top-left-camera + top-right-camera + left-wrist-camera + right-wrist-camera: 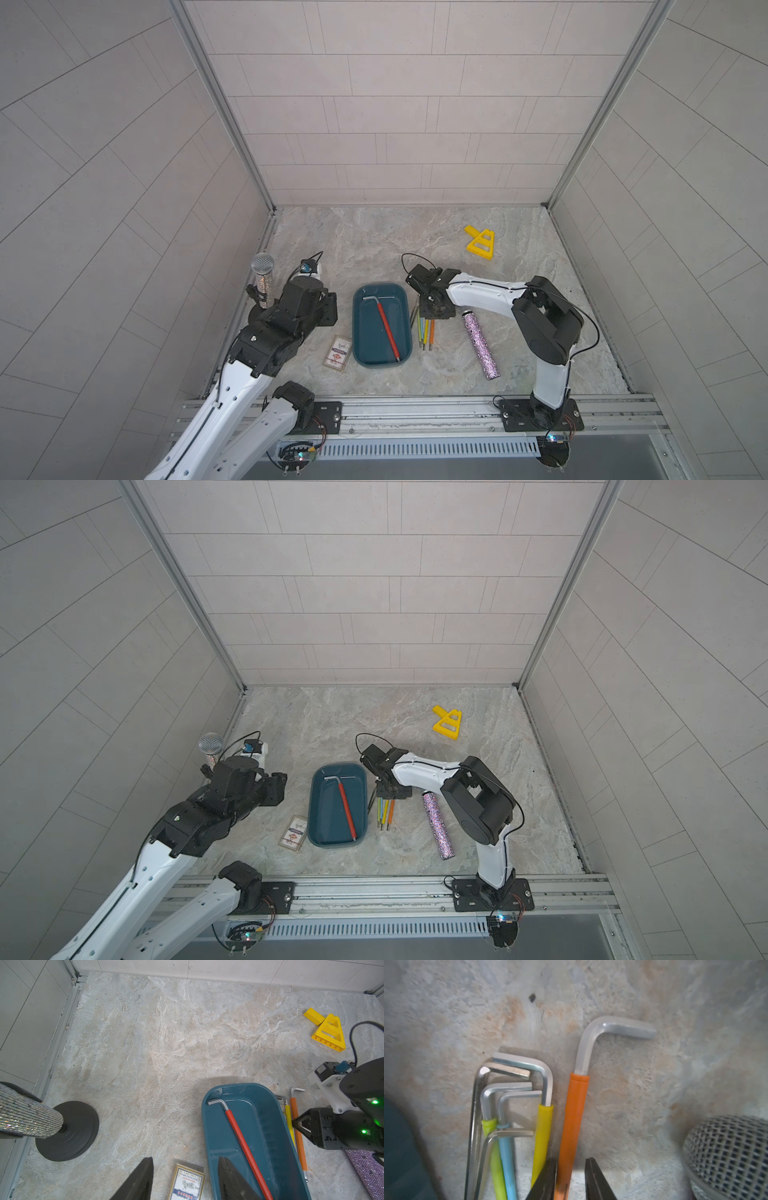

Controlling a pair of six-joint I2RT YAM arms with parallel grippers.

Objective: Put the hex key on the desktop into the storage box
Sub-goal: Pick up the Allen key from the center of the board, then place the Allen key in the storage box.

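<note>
Jaws of the right gripper [570,1160] stand apart astride the orange hex key [575,1109], sleeve against one side, a gap on the other; no clamp yet. The key lies flat on the desktop [643,1088], shaft running straight ahead of the claw, steel elbow farthest out. Beyond the bundled keys [508,1105] sits the storage box [365,332]; the left gripper [186,1159], jaws apart and empty, hangs past it.

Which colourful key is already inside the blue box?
The red hex key: it lies inside the storage box. The orange key, yellow key, green key and blue key lie outside, on the table.
</note>
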